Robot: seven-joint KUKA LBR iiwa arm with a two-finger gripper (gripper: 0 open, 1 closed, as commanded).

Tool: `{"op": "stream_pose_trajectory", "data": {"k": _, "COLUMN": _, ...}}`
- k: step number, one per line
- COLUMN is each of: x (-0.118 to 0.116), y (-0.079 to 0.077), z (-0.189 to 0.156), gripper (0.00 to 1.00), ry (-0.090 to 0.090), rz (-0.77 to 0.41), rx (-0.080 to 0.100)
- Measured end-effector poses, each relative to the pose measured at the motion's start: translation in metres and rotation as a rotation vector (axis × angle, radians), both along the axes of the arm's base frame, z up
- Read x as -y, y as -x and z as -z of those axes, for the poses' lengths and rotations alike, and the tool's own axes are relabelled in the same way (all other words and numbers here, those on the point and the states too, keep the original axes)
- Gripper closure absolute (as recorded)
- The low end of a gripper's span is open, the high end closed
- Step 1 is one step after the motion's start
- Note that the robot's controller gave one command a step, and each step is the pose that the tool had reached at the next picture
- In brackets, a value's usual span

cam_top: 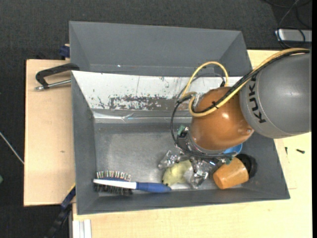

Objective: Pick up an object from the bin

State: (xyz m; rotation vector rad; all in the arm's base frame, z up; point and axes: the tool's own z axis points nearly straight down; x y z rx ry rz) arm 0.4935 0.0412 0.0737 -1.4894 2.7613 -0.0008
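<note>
Our gripper (pixel 185 166) sits low in the front right of the grey metal bin (pixel 148 48), under the arm's orange cover, and we cannot tell whether it is spread or pressed together. Touching it on the left lies a pale yellow-green rounded lump (pixel 174 174), which we judge to be the pick. Just to the right, an orange cup-shaped piece (pixel 230 176) lies against a black round object (pixel 249 163). Further left, a blue-and-white-handled brush (pixel 132 185) lies along the front wall. We fear the lump, being rounded, may squirt aside, or the orange piece may get caught in the closing.
</note>
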Motion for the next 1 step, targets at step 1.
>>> {"op": "stream_pose_trajectory", "data": {"k": 1, "x": -0.0023, "y": -0.0023, "z": -0.0018, "gripper": 1.0, "ry": -0.005, "rz": -0.001, "rx": 0.008}}
